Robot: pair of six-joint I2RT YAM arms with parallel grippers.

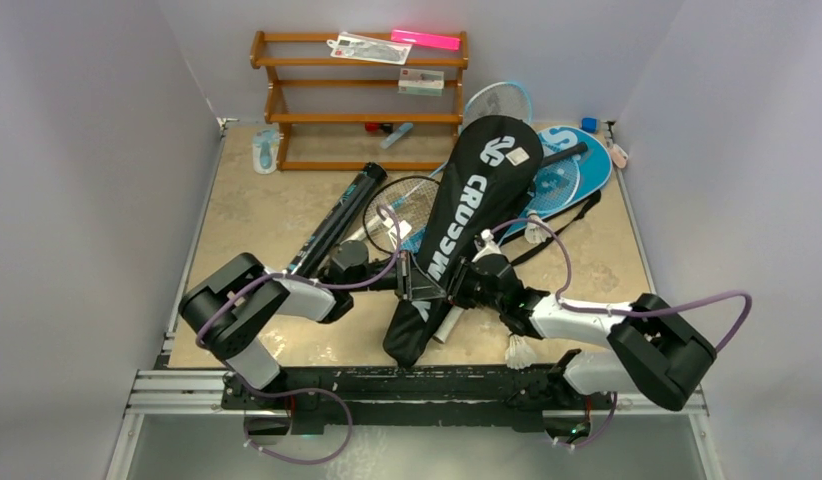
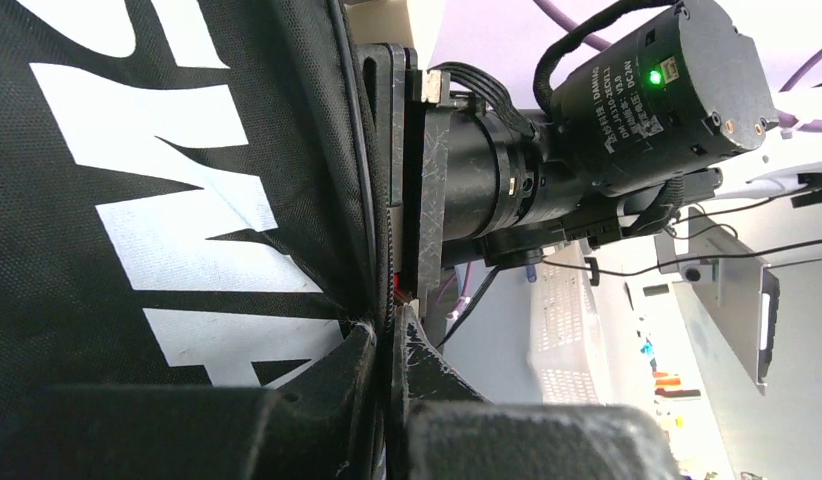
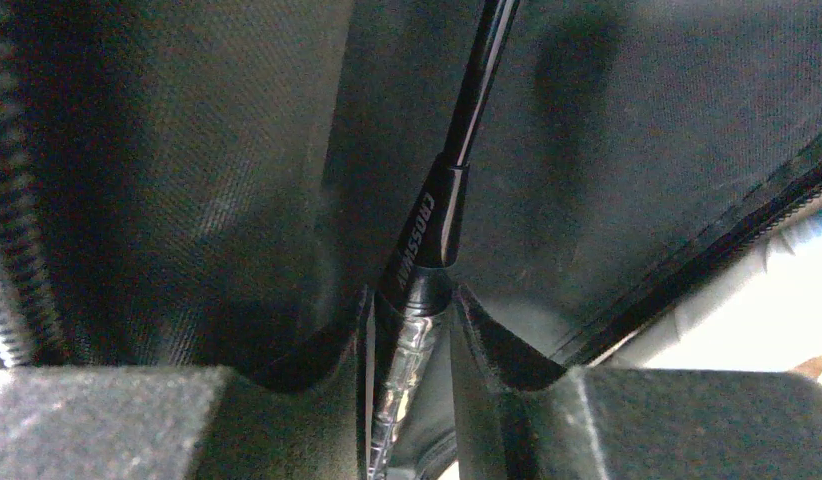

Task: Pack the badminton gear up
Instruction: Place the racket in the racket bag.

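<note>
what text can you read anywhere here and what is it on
"CROSSW", rest hidden: black racket cover
"CROSSWAY": racket, on its shaft
"DAMIAO": motor housing; its smaller print is blurred
"S", rest hidden: blue racket cover
Labels on the packets on the rack: too small to read

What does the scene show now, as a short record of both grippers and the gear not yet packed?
left gripper: shut on edge of black cover
right gripper: shut on black racket handle, shaft inside the cover
black tube: lying left of the cover
blue cover: flat, partly under the black cover
shuttlecock: loose, outside both covers
</note>
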